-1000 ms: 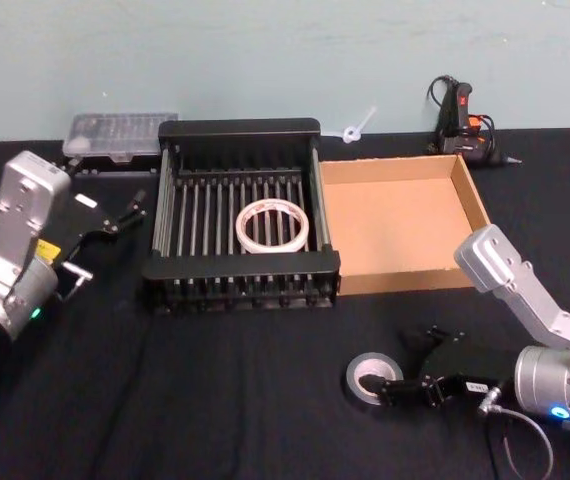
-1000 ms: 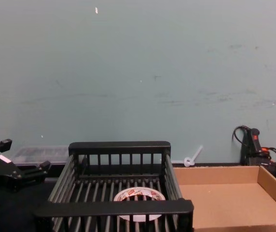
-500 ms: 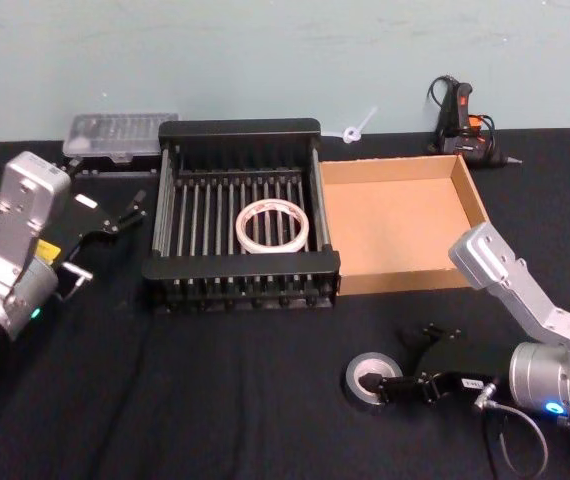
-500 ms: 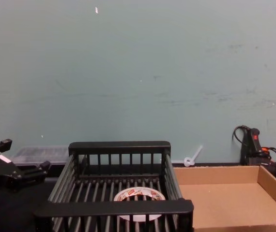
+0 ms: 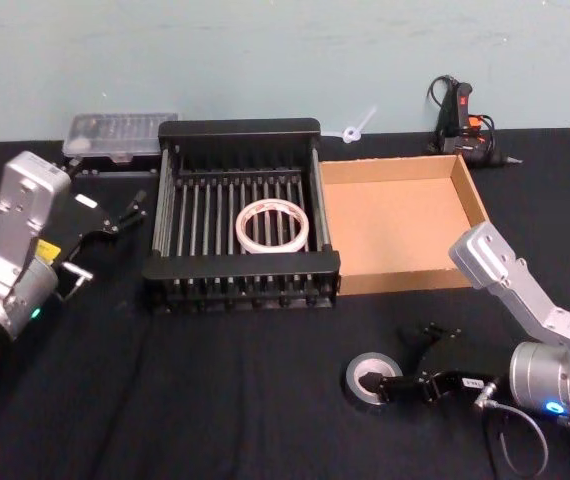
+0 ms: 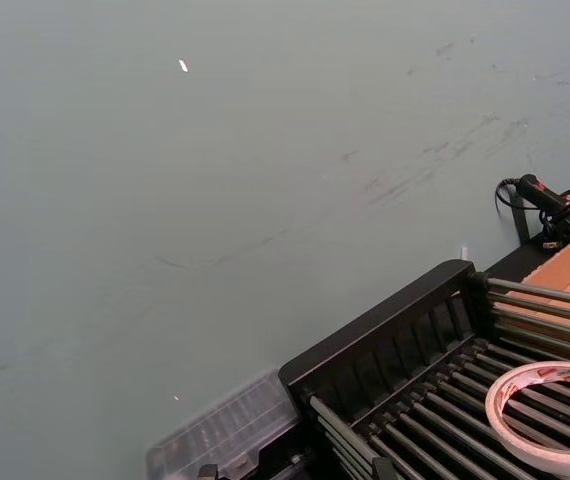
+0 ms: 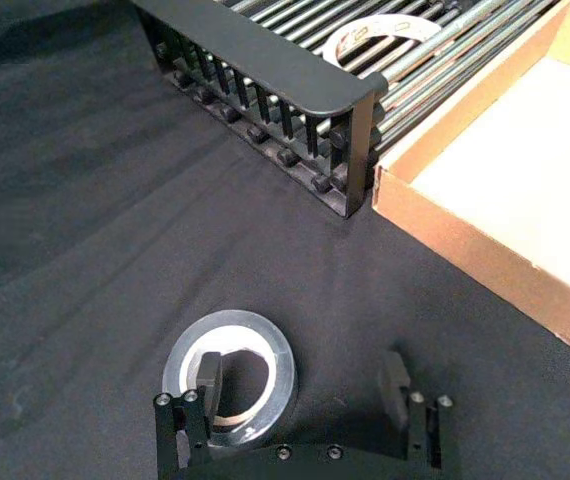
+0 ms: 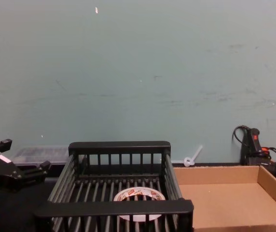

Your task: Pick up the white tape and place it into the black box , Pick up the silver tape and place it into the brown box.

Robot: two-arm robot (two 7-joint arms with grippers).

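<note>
Right gripper [image 7: 300,385] jaws apart astride silver tape [image 7: 230,375]; left jaws seemingly apart

Even, soft indoor light, no hard glare.

Lit diffusely from above, with only faint shadows under the black slatted plastic crate [image 5: 240,215] and along the inner walls of the shallow tan cardboard box [image 5: 397,222]. Matte black bench cloth [image 7: 85,200] swallowing detail, folds barely readable. Pale teal wall [image 8: 138,72] flat and evenly bright. Mild softness throughout; clear plastic case [image 6: 227,436] blurred in the left wrist view.
</note>
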